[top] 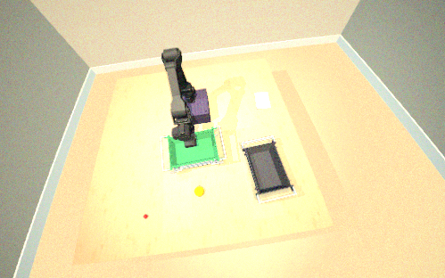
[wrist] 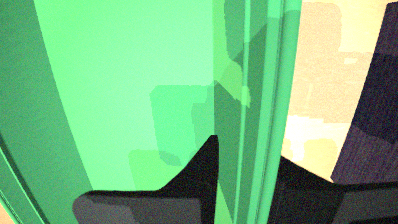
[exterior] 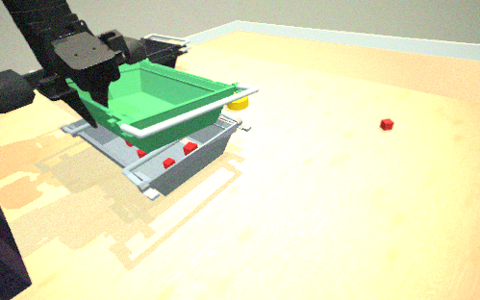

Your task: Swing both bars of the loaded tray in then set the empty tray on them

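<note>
One green plastic tray (exterior: 165,103), open-topped and bare inside, hangs in my grip above a grey plastic tray (exterior: 191,161) that carries several small red blocks (exterior: 189,147). My gripper (exterior: 99,98) pinches the green tray's wall along one long side: in the wrist view one dark finger (wrist: 200,167) lies against the inner face of the wall and the other sits outside it, with the rim running between them. The green tray is tilted, its gripped side higher and its far side dipping toward the grey tray; whether that low side touches the grey tray or its bars I cannot tell. A pale wire bar (exterior: 185,117) runs along the green tray's near rim. The grey tray rests flat on the light wooden table (exterior: 334,202), and one of its own wire bars (exterior: 134,170) shows at its near end.

Just behind the two trays a yellow round disc (exterior: 238,102) lies on the table, partly hidden by the green tray's corner. Well apart, a lone small red cube (exterior: 386,124) sits on the table. From above, a dark grey tray (top: 267,167) with white wire bars at both ends lies to one side, near but apart from the green one. A purple box (top: 199,107) stands beside my arm, and a white flat square (top: 262,100) lies farther back.
</note>
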You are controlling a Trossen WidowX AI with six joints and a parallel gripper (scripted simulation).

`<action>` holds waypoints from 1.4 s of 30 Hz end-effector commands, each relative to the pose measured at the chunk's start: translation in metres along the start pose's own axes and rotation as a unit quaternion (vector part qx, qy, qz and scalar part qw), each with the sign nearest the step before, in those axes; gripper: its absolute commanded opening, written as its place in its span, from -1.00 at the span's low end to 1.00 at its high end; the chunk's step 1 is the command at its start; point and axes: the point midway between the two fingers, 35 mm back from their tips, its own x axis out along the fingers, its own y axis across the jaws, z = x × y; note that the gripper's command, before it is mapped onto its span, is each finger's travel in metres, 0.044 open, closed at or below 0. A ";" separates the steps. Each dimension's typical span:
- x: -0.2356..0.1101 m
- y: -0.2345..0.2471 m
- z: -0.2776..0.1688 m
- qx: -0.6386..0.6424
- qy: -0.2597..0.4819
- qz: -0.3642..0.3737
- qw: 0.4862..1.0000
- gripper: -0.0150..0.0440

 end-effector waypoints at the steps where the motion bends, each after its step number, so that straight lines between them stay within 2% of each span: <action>1: 0.007 -0.004 0.000 0.000 -0.001 -0.009 1.000 -0.49; 37: 0.016 -0.006 0.000 0.000 -0.001 -0.009 1.000 -0.49; 42: 0.016 -0.006 0.000 0.000 -0.001 -0.009 1.000 -0.24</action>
